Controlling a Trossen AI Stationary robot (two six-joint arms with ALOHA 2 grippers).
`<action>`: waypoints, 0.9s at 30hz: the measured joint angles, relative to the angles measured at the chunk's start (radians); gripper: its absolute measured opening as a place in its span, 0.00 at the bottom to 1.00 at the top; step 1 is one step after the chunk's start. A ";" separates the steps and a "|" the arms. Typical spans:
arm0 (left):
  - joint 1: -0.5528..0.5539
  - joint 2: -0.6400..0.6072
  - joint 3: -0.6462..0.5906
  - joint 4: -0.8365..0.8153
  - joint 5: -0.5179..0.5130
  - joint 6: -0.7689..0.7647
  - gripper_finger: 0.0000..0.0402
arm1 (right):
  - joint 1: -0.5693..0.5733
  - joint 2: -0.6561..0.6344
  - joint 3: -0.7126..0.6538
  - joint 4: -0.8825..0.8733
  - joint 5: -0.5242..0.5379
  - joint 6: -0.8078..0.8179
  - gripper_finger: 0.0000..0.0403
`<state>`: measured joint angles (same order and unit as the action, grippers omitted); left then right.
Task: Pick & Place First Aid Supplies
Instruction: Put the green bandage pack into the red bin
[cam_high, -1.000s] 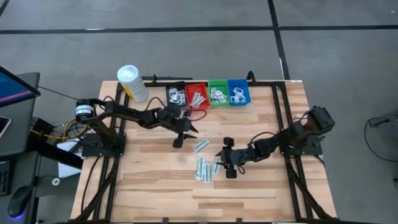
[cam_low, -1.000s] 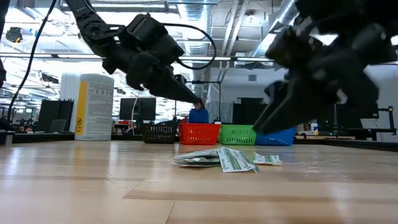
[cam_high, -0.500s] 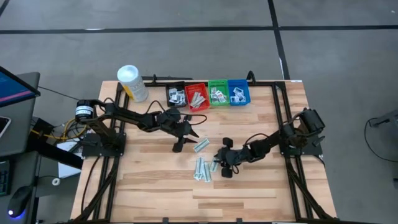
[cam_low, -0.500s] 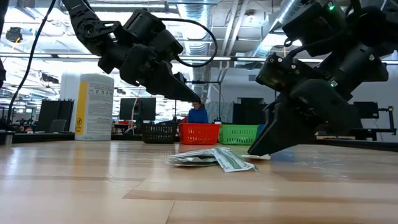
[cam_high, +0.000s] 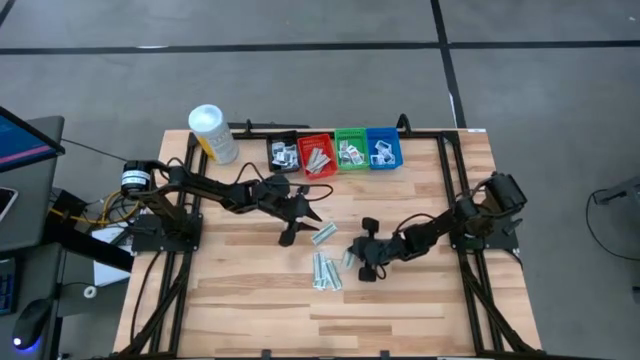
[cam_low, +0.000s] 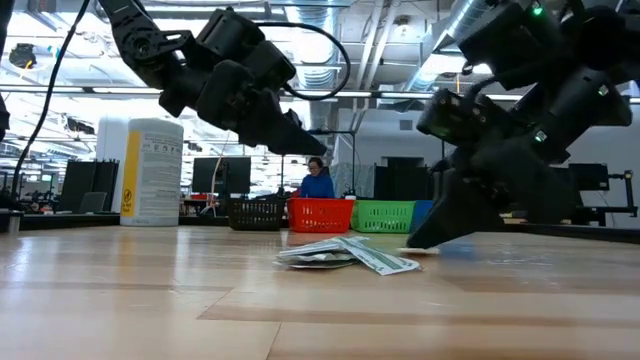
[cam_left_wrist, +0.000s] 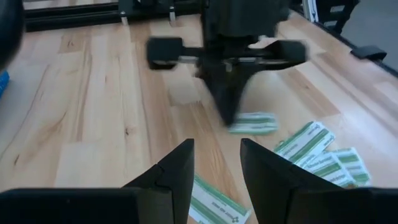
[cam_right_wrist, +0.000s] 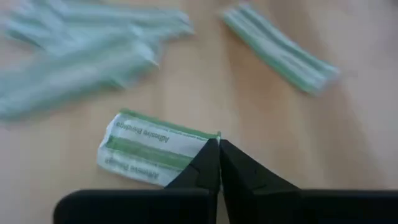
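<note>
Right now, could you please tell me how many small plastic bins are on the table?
4, side by side along the table's far edge: black bin, then red bin, green bin and blue bin. None seems hidden.

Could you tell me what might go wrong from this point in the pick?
The right gripper is shut on only the edge of a green-striped packet, so it may slip free when lifted. The left gripper hangs open above another packet near the pile; the arms could crowd each other.
</note>
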<state>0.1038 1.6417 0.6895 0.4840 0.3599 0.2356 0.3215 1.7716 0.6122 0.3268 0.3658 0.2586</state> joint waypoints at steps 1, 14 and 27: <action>-0.002 0.000 0.000 0.004 0.000 -0.012 0.33 | 0.002 -0.019 -0.006 -0.013 0.021 -0.019 0.01; -0.006 0.000 0.000 0.146 -0.100 -0.278 0.34 | 0.005 -0.245 0.017 -0.008 0.406 -0.305 0.00; -0.006 -0.001 0.001 0.205 -0.208 -0.402 0.41 | -0.020 -0.203 0.157 0.001 0.498 -0.531 0.00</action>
<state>0.0975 1.6409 0.6903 0.6891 0.1517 -0.1661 0.3013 1.5690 0.7687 0.3282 0.8633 -0.2728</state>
